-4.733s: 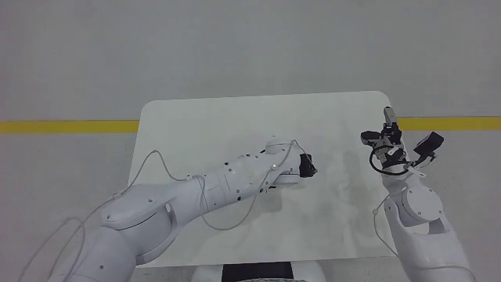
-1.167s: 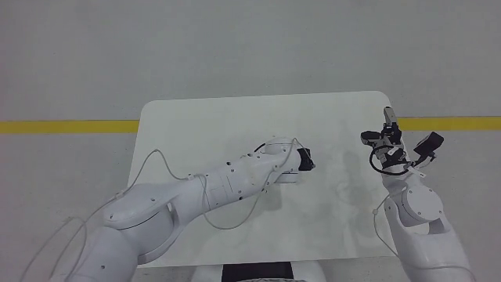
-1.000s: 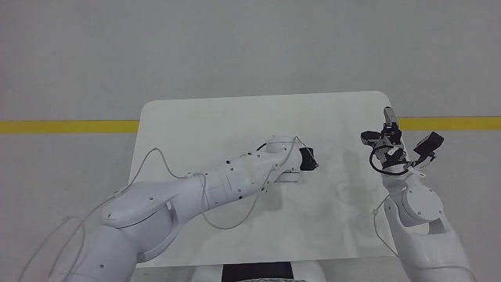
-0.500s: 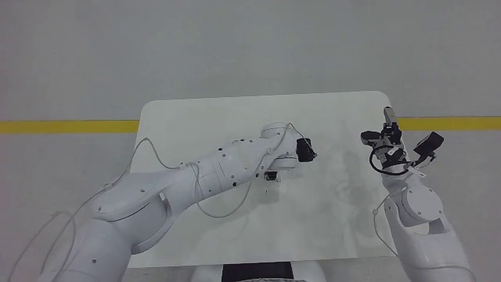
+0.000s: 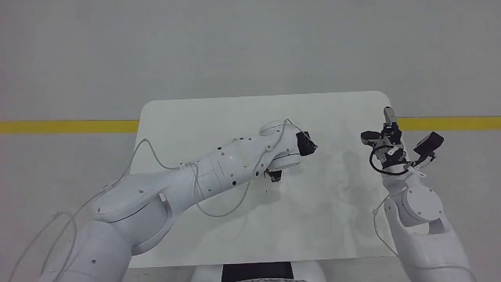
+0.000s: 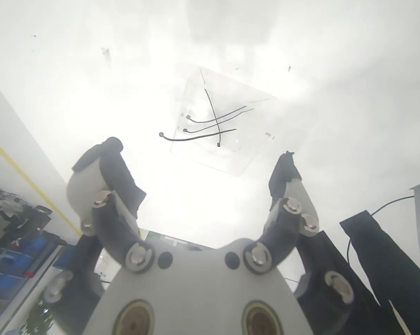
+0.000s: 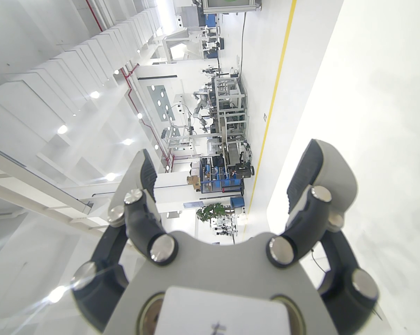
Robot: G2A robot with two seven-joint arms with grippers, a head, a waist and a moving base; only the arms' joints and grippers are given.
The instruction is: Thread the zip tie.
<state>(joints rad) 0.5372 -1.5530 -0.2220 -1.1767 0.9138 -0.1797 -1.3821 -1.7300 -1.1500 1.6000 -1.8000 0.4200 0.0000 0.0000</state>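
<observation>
Several black zip ties point(image 6: 210, 123) lie crossed in a clear shallow tray point(image 6: 231, 167) on the white table point(image 5: 235, 117). My left gripper point(image 6: 196, 163) hangs above the tray's near side, open, with nothing between its dark fingertips point(image 6: 107, 162). In the top view the left gripper point(image 5: 307, 145) sits over the middle of the table. My right gripper point(image 5: 383, 136) is held up near the table's right edge, away from the tray. In its own wrist view the right gripper point(image 7: 227, 172) is open and empty, facing out toward the room.
A thin white cable point(image 5: 156, 160) loops along the left arm over the table. A yellow floor line point(image 5: 70, 126) runs past the table on both sides. Small dark specks point(image 6: 107, 53) dot the tabletop beyond the tray.
The left arm has swung its gripper a little toward the table's far edge and turned its wrist. The right arm has not moved.
</observation>
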